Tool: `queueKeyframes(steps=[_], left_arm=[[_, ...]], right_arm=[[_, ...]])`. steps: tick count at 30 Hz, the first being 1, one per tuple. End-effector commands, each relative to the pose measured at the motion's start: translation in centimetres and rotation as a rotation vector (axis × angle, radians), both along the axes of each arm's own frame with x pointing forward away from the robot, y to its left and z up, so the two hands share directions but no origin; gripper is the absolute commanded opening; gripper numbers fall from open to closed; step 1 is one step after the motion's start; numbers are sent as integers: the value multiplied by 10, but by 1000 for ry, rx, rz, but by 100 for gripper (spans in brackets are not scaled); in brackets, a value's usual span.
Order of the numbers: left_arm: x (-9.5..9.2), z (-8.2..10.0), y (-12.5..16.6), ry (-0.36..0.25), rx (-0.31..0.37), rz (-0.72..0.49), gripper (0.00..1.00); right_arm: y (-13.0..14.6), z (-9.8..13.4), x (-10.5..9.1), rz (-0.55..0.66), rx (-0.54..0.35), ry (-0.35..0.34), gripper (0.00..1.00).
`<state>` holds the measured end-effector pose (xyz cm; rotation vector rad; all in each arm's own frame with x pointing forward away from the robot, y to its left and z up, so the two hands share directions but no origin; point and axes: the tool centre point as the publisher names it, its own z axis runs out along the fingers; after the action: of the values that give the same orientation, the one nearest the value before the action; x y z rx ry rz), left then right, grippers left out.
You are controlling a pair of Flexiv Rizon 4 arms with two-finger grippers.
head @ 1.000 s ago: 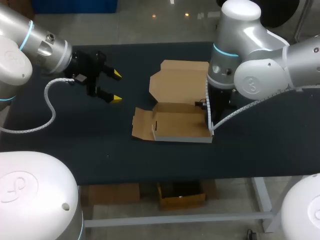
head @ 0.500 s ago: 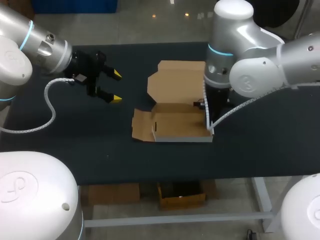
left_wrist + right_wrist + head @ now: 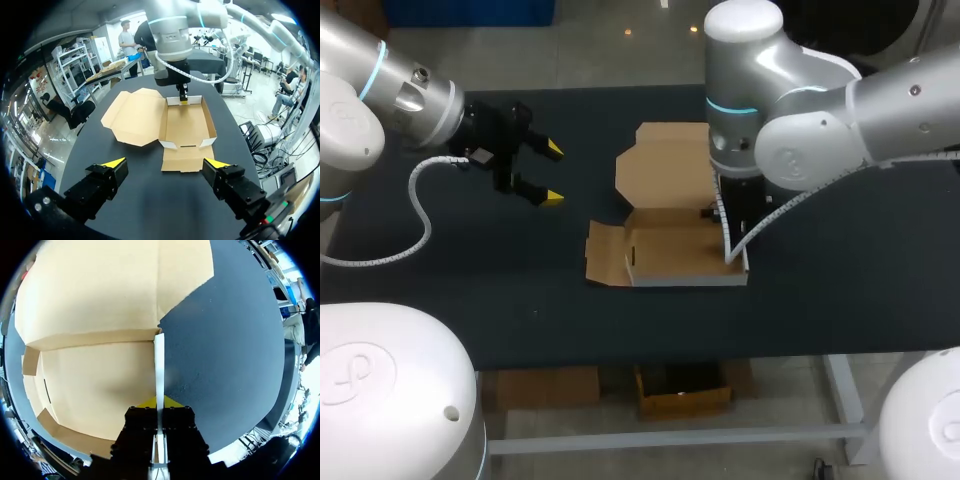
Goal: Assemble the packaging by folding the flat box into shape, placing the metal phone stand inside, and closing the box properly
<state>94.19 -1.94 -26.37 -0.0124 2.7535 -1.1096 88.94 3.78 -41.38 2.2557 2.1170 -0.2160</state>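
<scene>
The brown cardboard box lies open on the black table, its wide lid flat behind it and a side flap spread out to the left. My right gripper is shut on the box's thin white right side wall, held upright between its fingers. In the left wrist view that gripper points down at the far wall of the box. My left gripper hangs open and empty above the table, left of the box. No metal phone stand shows in any view.
The black table stretches to the right and in front of the box. My right arm leans over the lid's right part and hides the box's right end in the head view.
My right arm has tilted to the left over the box, with its fingers still shut on the side wall. The left arm has kept still.
</scene>
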Motion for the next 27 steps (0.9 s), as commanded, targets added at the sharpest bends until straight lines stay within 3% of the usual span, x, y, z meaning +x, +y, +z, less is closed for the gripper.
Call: queueKeyframes(steps=[1, 9, 16, 21, 27], left_arm=[[0, 1, 0, 2, 3, -1, 100], [0, 1, 0, 2, 3, -1, 100], [0, 1, 0, 2, 3, -1, 100], [0, 1, 0, 2, 3, -1, 100], [0, 1, 0, 2, 3, -1, 100]], right_arm=[[5, -2, 4, -15, -68, 14, 0], [3, -3, 4, -60, -165, 7, 0], [1, -2, 4, -91, -197, -12, 0], [-2, 0, 3, -101, -186, -24, 0], [-4, 0, 2, -73, -76, -39, 0]])
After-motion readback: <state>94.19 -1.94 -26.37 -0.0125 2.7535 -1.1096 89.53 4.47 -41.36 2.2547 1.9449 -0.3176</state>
